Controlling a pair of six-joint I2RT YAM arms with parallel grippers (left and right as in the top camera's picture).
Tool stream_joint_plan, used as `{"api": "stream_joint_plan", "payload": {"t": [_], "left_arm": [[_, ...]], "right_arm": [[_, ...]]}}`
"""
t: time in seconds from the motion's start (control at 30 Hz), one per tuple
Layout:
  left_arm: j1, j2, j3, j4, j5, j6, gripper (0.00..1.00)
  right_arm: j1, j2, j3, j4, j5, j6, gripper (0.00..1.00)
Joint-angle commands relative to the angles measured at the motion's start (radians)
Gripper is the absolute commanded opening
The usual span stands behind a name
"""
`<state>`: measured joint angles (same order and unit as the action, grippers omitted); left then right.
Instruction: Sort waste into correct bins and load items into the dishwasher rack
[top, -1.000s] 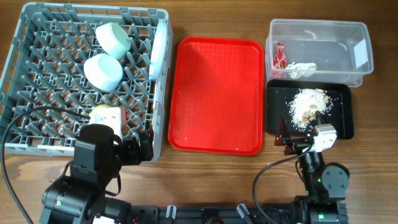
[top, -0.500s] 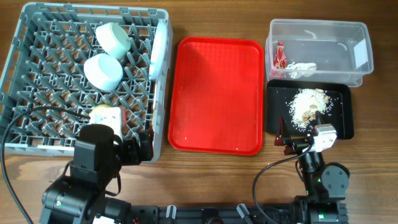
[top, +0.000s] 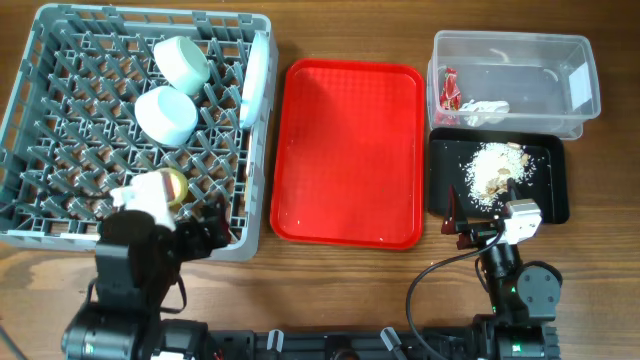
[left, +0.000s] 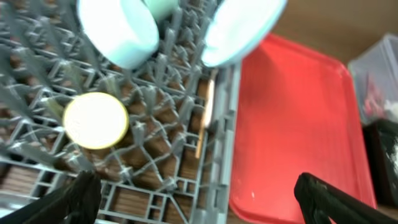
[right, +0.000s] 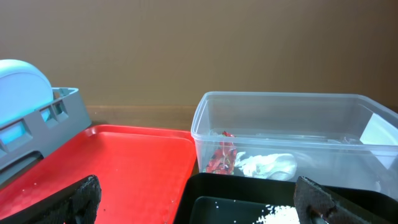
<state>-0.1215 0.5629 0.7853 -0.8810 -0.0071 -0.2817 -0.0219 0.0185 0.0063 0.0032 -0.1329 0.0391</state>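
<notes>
While left gripper (left: 198, 200) hangs over near right part of dishwasher rack (top: 120, 12), jaws wide, holding nothing, yellow cup (left: 96, 120) sits among pegs just far-left of it. Two mint bowls (top: 165, 113) in far part of rack. Pale-blue plate (top: 256, 75) on edge against right wall. Chopsticks (left: 204, 118) beside that wall, nearer. Red tray (top: 350, 150) right of rack. Right gripper (right: 196, 194) at near edge of black tray (top: 548, 200), jaws wide, empty. Crumbs (top: 495, 168) in black tray. Wrappers (top: 450, 88) and paper scrap (top: 487, 106) in clear tub (top: 590, 85).
</notes>
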Motion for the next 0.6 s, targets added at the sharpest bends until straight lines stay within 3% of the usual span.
{"api": "stream_joint_plan", "payload": {"t": [0.0,0.57], "left_arm": [[0.086,-0.130,-0.147,0.125,0.011,0.020,1.00],[0.140,-0.547,-0.770,0.944,0.039,0.028,1.00]], "right_arm": [[0.008,0.005,-0.001,0.004,0.014,-0.013,1.00],[0.008,0.005,-0.001,0.004,0.014,-0.013,1.00]]}}
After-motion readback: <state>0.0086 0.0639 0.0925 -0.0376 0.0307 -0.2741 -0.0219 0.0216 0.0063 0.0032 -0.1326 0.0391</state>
